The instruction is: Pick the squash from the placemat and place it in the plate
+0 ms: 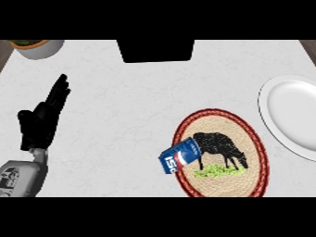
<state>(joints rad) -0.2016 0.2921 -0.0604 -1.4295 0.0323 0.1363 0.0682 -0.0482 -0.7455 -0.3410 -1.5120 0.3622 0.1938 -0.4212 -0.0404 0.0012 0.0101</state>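
- Head view: the counter (pixel 140 106) is white and marbled, with dark wood showing past its far left and far right corners.
- The left hand (pixel 42 118) stands at the counter's left side on its grey forearm (pixel 16 178), which comes in from the lower left edge. Its fingers are straight and point away toward the far edge, thumb out to the side; it has hold of nothing and touches nothing.
- The right hand does not show.
- A round woven placemat (pixel 218 152) with a red rim lies near the counter's near edge, right of the middle. It bears a picture of a black grazing animal above a green patch.
- A blue can (pixel 179 156) with white and red markings lies on its side across the placemat's left rim, partly on the mat and partly on the counter.
- No squash can be made out on the placemat.
- A white plate (pixel 300 115) sits by the right edge, just beside the placemat's upper right rim, cut off by the frame.
- A pot (pixel 38 47) with greenery stands at the far left corner.
- A black box (pixel 155 50) stands at the far edge's middle.
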